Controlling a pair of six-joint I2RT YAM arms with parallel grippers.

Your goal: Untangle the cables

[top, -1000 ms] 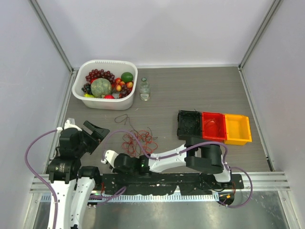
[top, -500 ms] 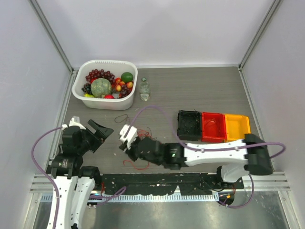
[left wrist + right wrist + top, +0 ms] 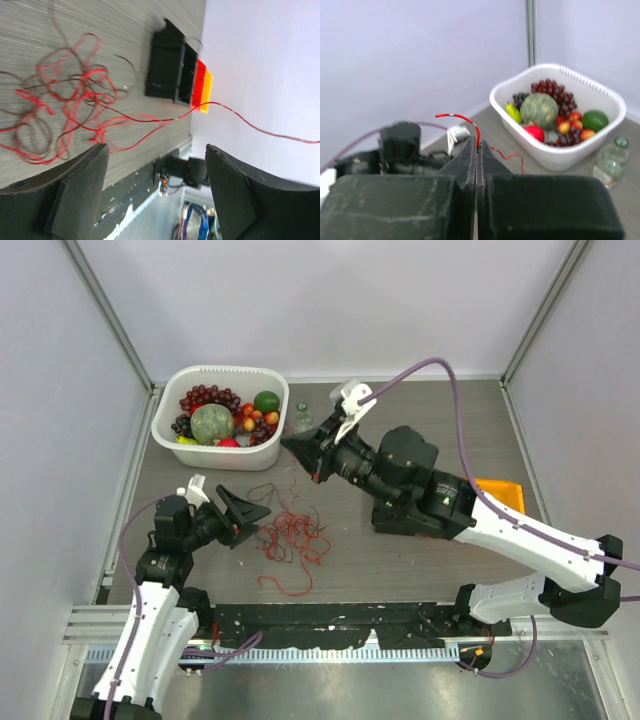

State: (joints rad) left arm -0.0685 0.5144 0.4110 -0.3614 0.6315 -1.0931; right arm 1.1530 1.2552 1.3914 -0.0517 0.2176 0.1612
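Red cable pinched in R fingers; L fingers spread, near tangled cables

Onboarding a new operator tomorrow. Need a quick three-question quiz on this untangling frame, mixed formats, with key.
1. True or false: the left gripper is shut on a cable.
2. What does the right gripper pinch? A) a red cable B) a spoon C) a sponge
3. Fill in: of the three bins, the ___ one lies nearest the cables on the table.
Key: 1 false, its jaws stand open beside the clump. 2 A. 3 black.
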